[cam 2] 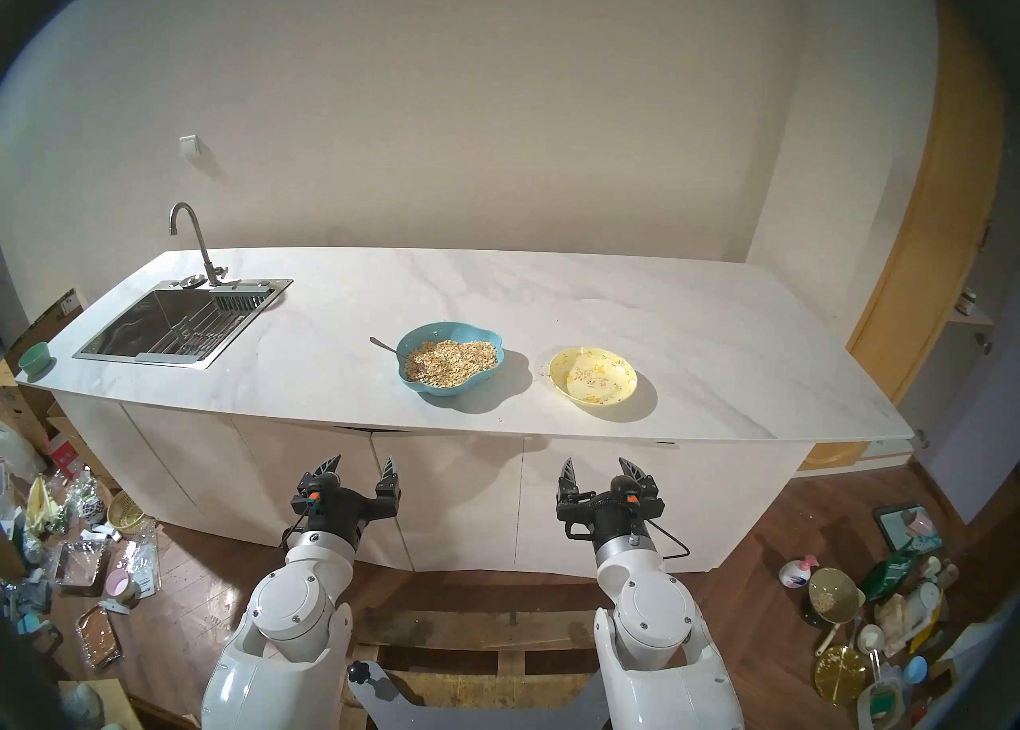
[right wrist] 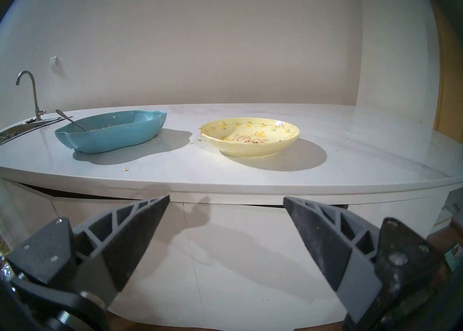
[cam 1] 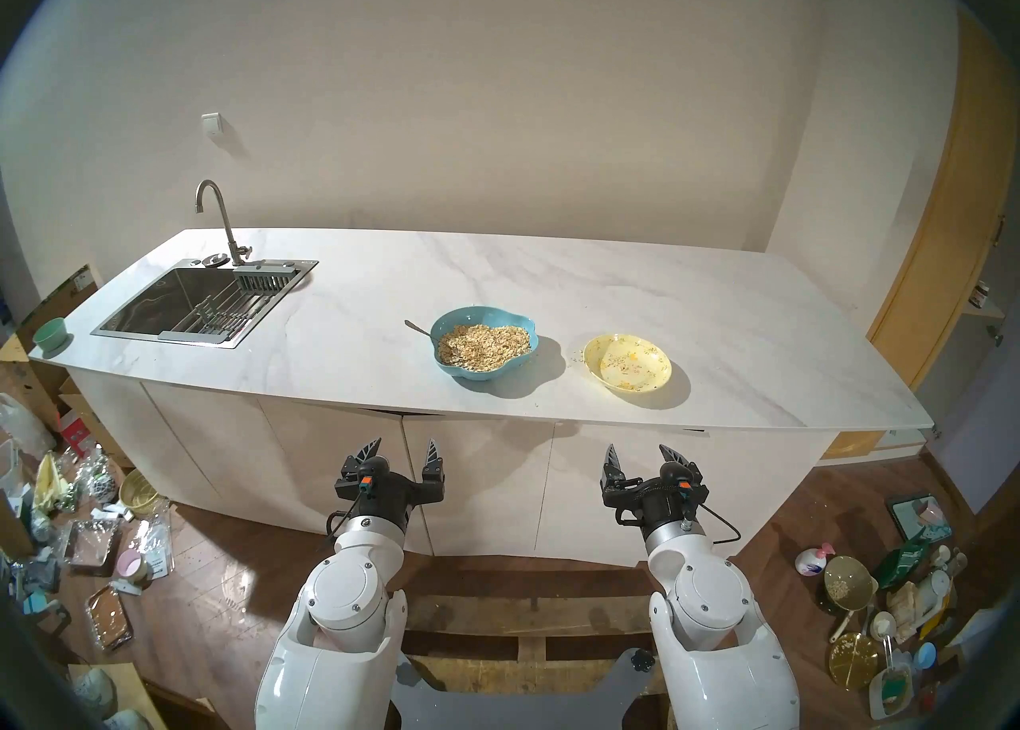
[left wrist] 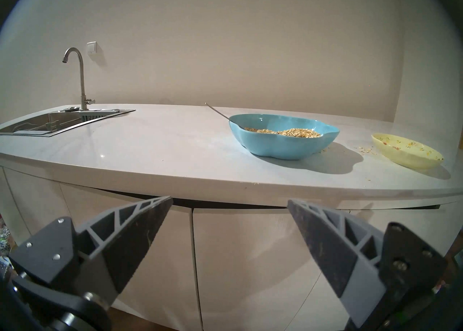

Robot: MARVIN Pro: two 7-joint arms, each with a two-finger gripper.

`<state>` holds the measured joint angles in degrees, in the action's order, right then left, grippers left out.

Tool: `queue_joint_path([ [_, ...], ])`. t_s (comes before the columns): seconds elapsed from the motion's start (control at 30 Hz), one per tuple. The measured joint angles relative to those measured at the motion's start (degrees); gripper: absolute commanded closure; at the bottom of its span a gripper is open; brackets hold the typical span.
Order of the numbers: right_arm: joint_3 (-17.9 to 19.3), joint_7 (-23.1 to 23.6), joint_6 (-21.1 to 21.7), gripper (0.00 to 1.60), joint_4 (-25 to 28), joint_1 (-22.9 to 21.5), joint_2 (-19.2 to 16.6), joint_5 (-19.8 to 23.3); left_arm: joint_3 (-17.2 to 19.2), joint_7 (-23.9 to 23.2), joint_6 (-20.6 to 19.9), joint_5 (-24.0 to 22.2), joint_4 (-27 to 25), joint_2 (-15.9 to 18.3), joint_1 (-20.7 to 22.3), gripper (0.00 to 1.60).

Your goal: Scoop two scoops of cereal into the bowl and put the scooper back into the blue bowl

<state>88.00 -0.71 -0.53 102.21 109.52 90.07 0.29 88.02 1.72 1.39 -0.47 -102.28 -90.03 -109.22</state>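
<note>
Both hands — left hand (cam 1: 404,447) and right hand (cam 1: 640,454) — are hanging spread apart, empty; scooper (cam 1: 420,328) is leaning in the blue bowl (cam 1: 469,375) — slim, stiff, likely slippery, best pinched mid-handle.

White marble-look countertop (cam 1: 635,293) over plain cabinet doors. Going off the blue bowl (cam 1: 481,375) as the anchor: it sits toward the front edge, roughly mid-counter. The yellow bowl (cam 1: 654,381) is just to its right, not touching, with a few stray flakes (left wrist: 364,149) on the counter between them. The sink (cam 1: 138,328) is set in well to its left, and a small green cup (cam 1: 51,334) sits past that at the far left corner.
</note>
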Motion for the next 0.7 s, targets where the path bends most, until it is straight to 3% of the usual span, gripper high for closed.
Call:
queue_joint_path([
  [0.13, 0.0, 0.0, 0.0, 0.0, -0.01, 0.0, 0.0, 0.0, 0.14, 0.0, -0.33, -0.46, 0.01, -0.12, 0.0, 0.0],
  [0.43, 0.0, 0.0, 0.0, 0.0, -0.1, 0.01, -0.01, 0.02, 2.3, -1.25, -6.14, -7.07, -0.75, -1.31, 4.05, 0.0],
  [0.63, 0.0, 0.0, 0.0, 0.0, -0.14, 0.01, -0.02, 0.02, 3.96, -1.92, -11.01, -12.78, -2.15, -1.82, 7.51, 0.0],
  [0.7, 0.0, 0.0, 0.0, 0.0, -0.15, 0.01, -0.02, 0.02, 4.73, -1.93, -15.0, -17.02, -2.57, -2.02, 9.3, 0.0],
])
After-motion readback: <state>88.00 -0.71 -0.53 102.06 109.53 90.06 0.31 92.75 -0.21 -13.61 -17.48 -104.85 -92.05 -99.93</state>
